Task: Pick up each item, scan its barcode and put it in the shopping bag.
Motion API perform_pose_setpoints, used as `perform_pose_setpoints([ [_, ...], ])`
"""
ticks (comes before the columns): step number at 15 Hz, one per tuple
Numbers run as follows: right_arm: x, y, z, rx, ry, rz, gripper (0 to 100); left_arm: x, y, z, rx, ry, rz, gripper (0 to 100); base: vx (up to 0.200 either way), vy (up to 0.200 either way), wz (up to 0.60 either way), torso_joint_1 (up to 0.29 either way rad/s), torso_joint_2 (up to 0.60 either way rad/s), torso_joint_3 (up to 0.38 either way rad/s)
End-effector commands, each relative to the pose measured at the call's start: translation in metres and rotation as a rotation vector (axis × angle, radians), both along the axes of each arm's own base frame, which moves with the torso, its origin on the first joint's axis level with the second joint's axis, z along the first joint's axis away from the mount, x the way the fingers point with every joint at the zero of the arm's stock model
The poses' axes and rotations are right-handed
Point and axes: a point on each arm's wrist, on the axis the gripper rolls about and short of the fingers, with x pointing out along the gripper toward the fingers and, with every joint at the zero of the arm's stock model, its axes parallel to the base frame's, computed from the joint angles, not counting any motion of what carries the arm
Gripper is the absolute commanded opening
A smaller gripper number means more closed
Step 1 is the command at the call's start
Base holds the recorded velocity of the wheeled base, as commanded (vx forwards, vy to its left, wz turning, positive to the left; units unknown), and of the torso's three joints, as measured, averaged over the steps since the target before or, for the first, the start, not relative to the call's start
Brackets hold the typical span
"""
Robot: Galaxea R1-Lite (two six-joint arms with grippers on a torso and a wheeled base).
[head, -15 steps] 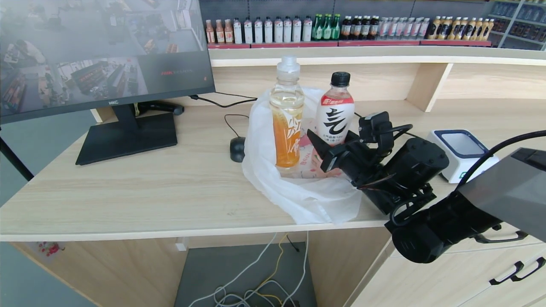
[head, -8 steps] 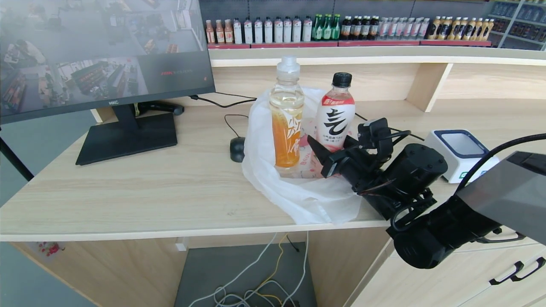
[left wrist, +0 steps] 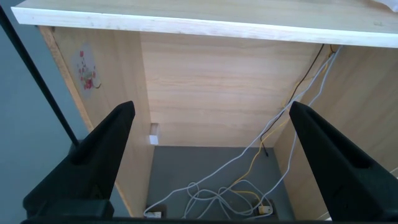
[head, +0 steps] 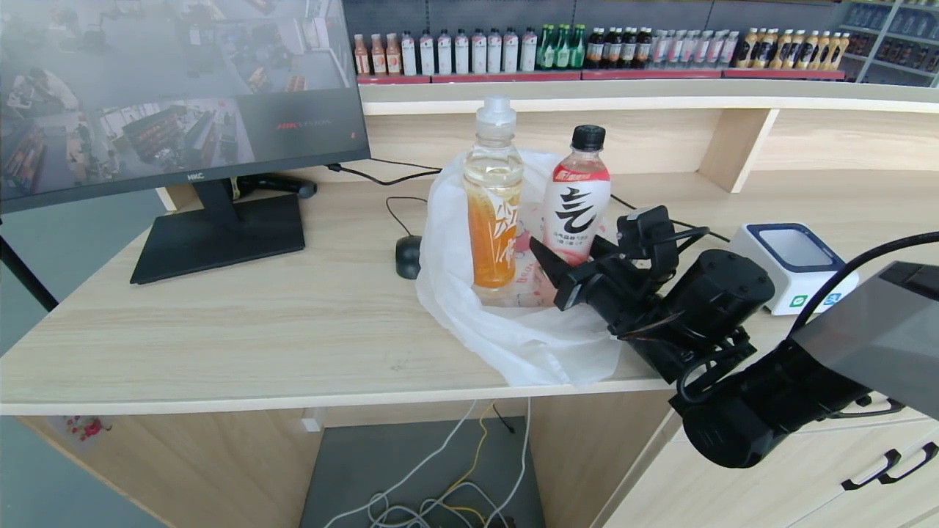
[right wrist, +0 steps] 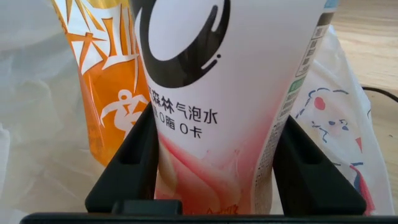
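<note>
The right gripper (head: 547, 272) is clamped on the lower body of the white-and-pink plastic drink bottle with a black cap (head: 576, 207), which stands upright inside the open white plastic shopping bag (head: 513, 339) on the pale wooden tabletop (head: 293, 323). Just beside it in the bag stands an orange-labelled clear tea bottle (head: 493, 220). The left gripper (left wrist: 211, 163) is held higher than the tabletop, out past its front edge, its fingers spread wide.

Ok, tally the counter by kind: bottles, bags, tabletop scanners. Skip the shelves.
Bottles: 2, the orange bottle and the white-and-pink bottle
Shopping bag: 1
Scanner: 1
Total: 4
</note>
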Motion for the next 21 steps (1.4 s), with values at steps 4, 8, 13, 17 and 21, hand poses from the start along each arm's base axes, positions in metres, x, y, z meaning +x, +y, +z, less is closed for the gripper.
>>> perform_pose_setpoints([
  [4, -0.005, 0.002, 0.008, 0.018, -0.015, 0.01, 100, 0.0, 0.0, 0.0, -0.002, 0.0, 0.0, 100, 0.0, 0.0, 0.0, 0.0, 0.0, 0.0],
  [8, -0.018, -0.006, 0.013, 0.035, 0.004, 0.017, 100, 0.0, 0.0, 0.0, -0.002, 0.0, 0.002, 100, 0.0, 0.0, 0.0, 0.0, 0.0, 0.0],
  [13, -0.05, -0.019, 0.026, 0.03, 0.006, 0.02, 100, 0.0, 0.0, 0.0, -0.002, 0.0, 0.0, 100, 0.0, 0.0, 0.0, 0.0, 0.0, 0.0],
  [17, -0.084, -0.041, 0.051, 0.058, -0.044, 0.011, 100, 0.0, 0.0, 0.0, -0.002, 0.0, 0.0, 100, 0.0, 0.0, 0.0, 0.0, 0.0, 0.0],
  [21, -0.163, -0.092, 0.05, 0.046, -0.035, -0.022, 100, 0.0, 0.0, 0.0, -0.002, 0.0, 0.0, 100, 0.0, 0.0, 0.0, 0.0, 0.0, 0.0],
])
